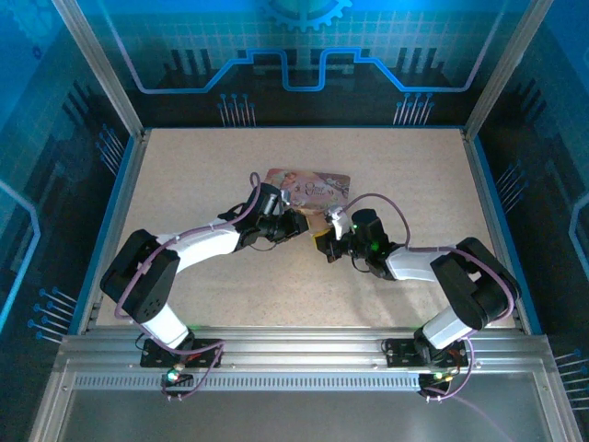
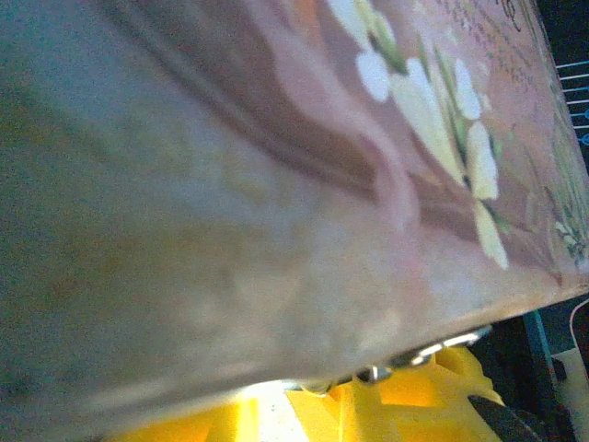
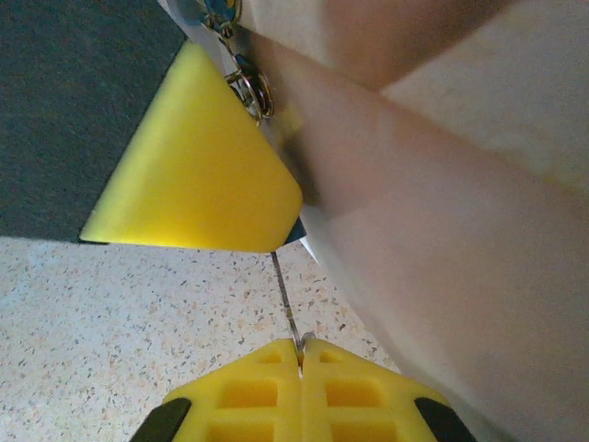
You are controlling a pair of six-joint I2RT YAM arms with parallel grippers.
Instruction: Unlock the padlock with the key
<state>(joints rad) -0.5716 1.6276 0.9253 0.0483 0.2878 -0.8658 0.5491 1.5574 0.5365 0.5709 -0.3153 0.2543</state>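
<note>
right end effector pinching the key at the edge of the pink tin

the right end effector [image 3: 300,357] is pressing its two yellow fingers fully together, and the thin dark key [image 3: 284,299] is sitting clamped in the seam between them. the key is pointing straight out from the fingertips over the speckled table [image 3: 101,313]. its far tip is passing out of sight behind the lower edge of a yellow finger [image 3: 198,170] belonging to the left end effector [image 1: 294,224]. just above that finger, small metal rings [image 3: 250,87] are hanging against the edge of the pink tin [image 3: 442,239]. a bluish scrap with a gold touch at the very top of the right wrist view is looking like the padlock [image 3: 221,11], though the frame is cutting most of it off.

in the top view, the two end effectors are reaching in from opposite sides, their tips close together at the near edge of the tin, around the middle of the table. in the left wrist view, the tin's flower-printed face is lying blurred right against the camera. the metal rings are glinting under its lower edge, and yellow finger material is showing just below them. i cannot tell how far apart the left fingers are standing, nor whether they are gripping the padlock.
</note>
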